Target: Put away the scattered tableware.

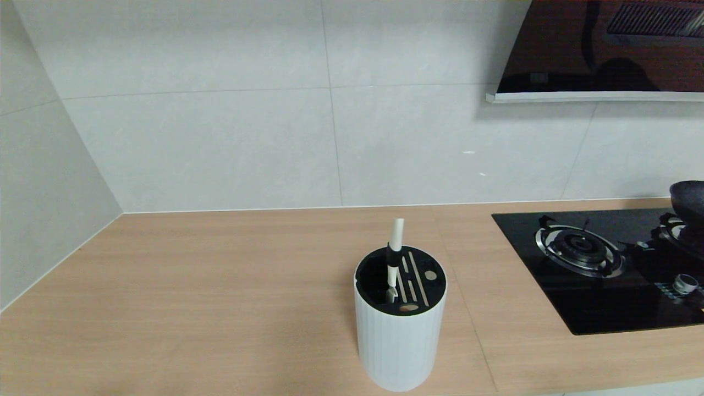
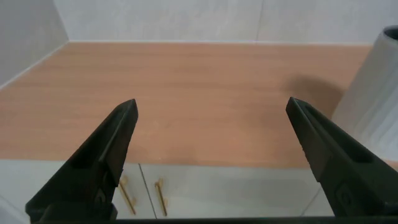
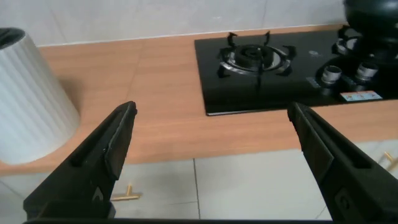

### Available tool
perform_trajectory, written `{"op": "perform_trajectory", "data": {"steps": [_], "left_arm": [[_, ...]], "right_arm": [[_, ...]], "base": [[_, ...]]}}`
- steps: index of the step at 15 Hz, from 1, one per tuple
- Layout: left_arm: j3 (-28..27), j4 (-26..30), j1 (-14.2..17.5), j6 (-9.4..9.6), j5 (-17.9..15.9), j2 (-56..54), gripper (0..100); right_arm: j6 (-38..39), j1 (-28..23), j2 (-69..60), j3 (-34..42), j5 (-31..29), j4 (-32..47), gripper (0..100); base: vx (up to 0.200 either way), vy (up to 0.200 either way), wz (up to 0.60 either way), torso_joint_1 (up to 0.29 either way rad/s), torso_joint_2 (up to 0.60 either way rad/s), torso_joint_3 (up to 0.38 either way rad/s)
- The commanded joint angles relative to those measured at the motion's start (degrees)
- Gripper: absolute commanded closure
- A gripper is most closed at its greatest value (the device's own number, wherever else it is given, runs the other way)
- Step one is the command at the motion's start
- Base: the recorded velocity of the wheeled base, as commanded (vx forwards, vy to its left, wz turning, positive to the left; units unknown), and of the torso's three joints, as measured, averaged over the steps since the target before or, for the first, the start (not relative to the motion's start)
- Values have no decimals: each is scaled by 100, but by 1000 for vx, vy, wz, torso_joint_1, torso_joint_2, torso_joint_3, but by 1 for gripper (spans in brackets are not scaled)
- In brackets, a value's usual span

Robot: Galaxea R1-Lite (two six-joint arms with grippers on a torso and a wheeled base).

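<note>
A white ribbed utensil holder [image 1: 400,330] with a black slotted top stands near the wooden counter's front edge. One white-handled utensil [image 1: 394,258] stands upright in its open compartment. My left gripper [image 2: 211,112] is open, held off the front edge of the counter, with the holder [image 2: 373,93] off to one side. My right gripper [image 3: 211,115] is open too, also in front of the counter edge, between the holder [image 3: 31,99] and the stove. Nothing is between either pair of fingers.
A black gas hob [image 1: 610,264] with burners is set into the counter at the right, with a dark pot [image 1: 688,201] on its far burner. A range hood [image 1: 599,49] hangs above. Cabinet fronts with gold handles [image 2: 160,196] lie below the counter edge.
</note>
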Motion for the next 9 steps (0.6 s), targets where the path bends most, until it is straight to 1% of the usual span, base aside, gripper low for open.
{"op": "perform_trajectory", "data": {"steps": [1, 9], "left_arm": [[9, 0, 1, -10, 4, 10, 0], [9, 0, 1, -28, 13, 10, 0]], "right_arm": [[-44, 0, 14, 18, 139, 19, 0], [0, 0, 14, 18, 130, 10, 0]], "base": [[0, 0, 0, 0, 0, 0], [0, 0, 0, 0, 0, 0]]}}
